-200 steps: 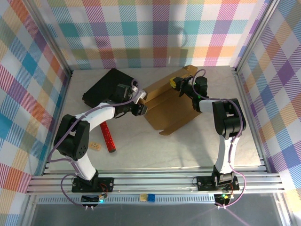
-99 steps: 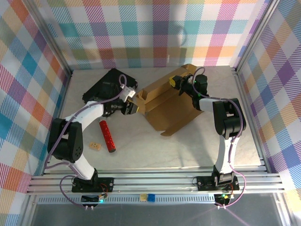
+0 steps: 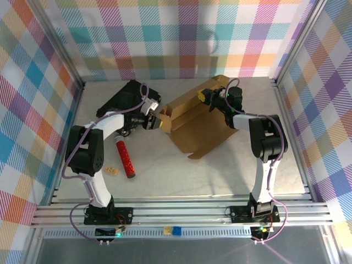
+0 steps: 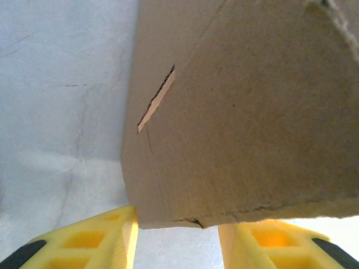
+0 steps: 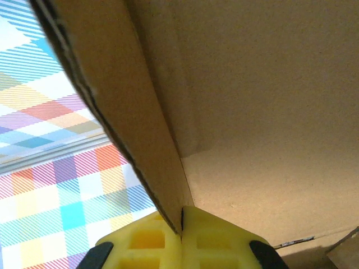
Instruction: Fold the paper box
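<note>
The paper box [image 3: 199, 122] is a brown cardboard sheet lying partly folded at the table's middle back, with several flaps raised. My left gripper [image 3: 155, 122] is at its left end, where a small flap [image 3: 165, 115] stands up. In the left wrist view the paper box [image 4: 241, 112] hangs just ahead of my left gripper [image 4: 176, 244]; the yellow fingers [image 4: 106, 238] are apart, with bare table between them. My right gripper [image 3: 212, 99] is at the box's back edge. In the right wrist view my right gripper [image 5: 180, 227] is shut on a thin upright wall of the paper box [image 5: 269, 112].
A black flat case [image 3: 124, 99] lies at the back left, just behind my left arm. A red cylinder [image 3: 125, 159] and a small tan piece [image 3: 111, 171] lie on the table at the front left. Plaid walls and metal rails enclose the table.
My left gripper has drawn back to the left and toward the rear, and the box's left flap now stands more upright. The right gripper has stayed clamped in place.
</note>
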